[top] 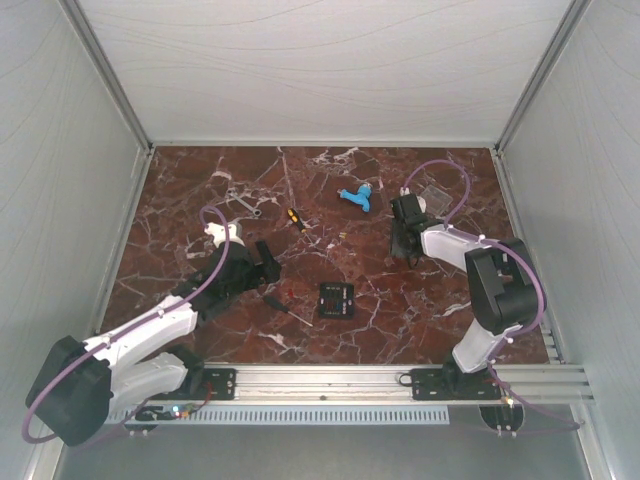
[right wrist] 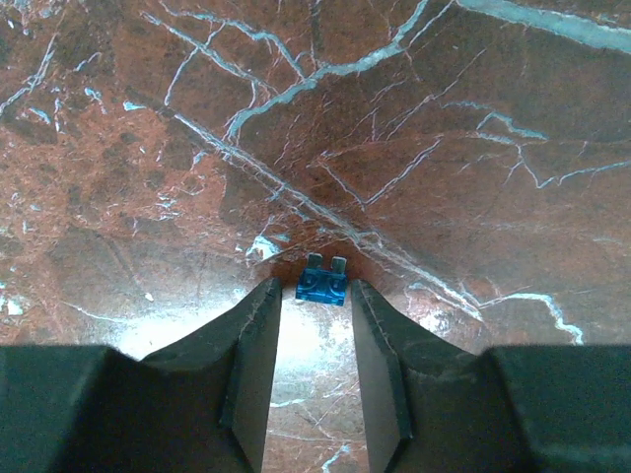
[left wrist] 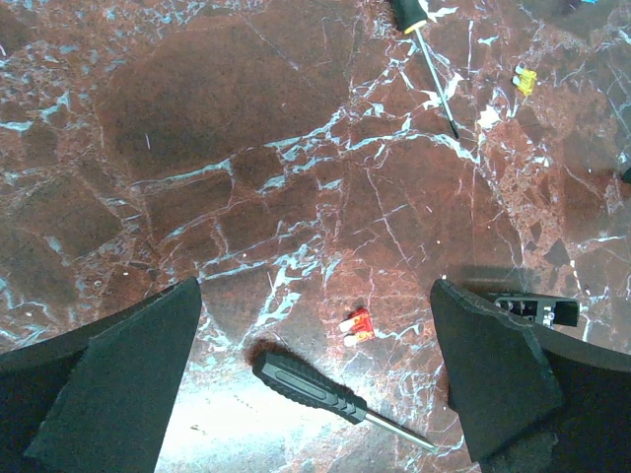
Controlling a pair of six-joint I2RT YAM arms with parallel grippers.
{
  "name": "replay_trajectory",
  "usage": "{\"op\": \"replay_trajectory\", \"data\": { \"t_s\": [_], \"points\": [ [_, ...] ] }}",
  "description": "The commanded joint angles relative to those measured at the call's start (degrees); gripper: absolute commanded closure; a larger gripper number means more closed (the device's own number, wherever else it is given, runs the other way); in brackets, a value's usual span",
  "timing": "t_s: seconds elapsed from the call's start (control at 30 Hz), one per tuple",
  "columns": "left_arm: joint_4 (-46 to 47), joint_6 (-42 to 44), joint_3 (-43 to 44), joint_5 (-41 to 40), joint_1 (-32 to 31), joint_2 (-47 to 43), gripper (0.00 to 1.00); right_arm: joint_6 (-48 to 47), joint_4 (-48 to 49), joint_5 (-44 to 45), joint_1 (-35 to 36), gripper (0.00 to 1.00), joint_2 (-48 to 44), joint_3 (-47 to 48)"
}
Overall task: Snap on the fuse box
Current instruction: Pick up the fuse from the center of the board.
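Observation:
The fuse box [top: 337, 299], a small square black box with coloured bits inside, lies on the marble table's near middle, with no cover on it. A clear square cover [top: 434, 191] lies at the far right, behind the right arm. My left gripper [top: 262, 272] is open and empty, left of the box; in its wrist view [left wrist: 315, 292] a black-handled screwdriver [left wrist: 306, 384] and a red fuse [left wrist: 356, 326] lie between the fingers. My right gripper [top: 405, 238] points down at the table, its jaws narrowly apart [right wrist: 315, 296] around a small blue fuse [right wrist: 321, 286], with a slight gap showing on each side.
A light-blue plastic piece [top: 357, 197], a yellow-and-black screwdriver [top: 293, 217] and a metal wrench [top: 243, 203] lie at the back. A yellow fuse [left wrist: 525, 81] lies on the marble. Grey walls stand on three sides, with a metal rail [top: 330, 380] at the near edge.

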Motion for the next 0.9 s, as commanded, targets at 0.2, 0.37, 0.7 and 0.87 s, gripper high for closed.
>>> {"op": "replay_trajectory", "data": {
  "t_s": [0.2,0.37,0.7,0.87],
  "points": [
    [2.2,-0.4,0.7,0.0,0.2,0.0,0.00,4.2,-3.0,4.9,1.5,0.71,0.5,-2.2],
    [2.2,-0.6,0.7,0.3,0.2,0.0,0.00,4.3,-2.7,5.4,1.8,0.77,-1.0,-2.9],
    [6.1,0.7,-0.4,5.8,0.2,-2.9,0.01,0.5,2.3,1.5,4.6,0.84,-4.6,-5.0],
    [13.7,1.0,-1.3,16.0,0.2,-3.8,0.01,-3.9,5.4,-0.5,9.7,0.85,-7.1,-4.7]
  ]
}}
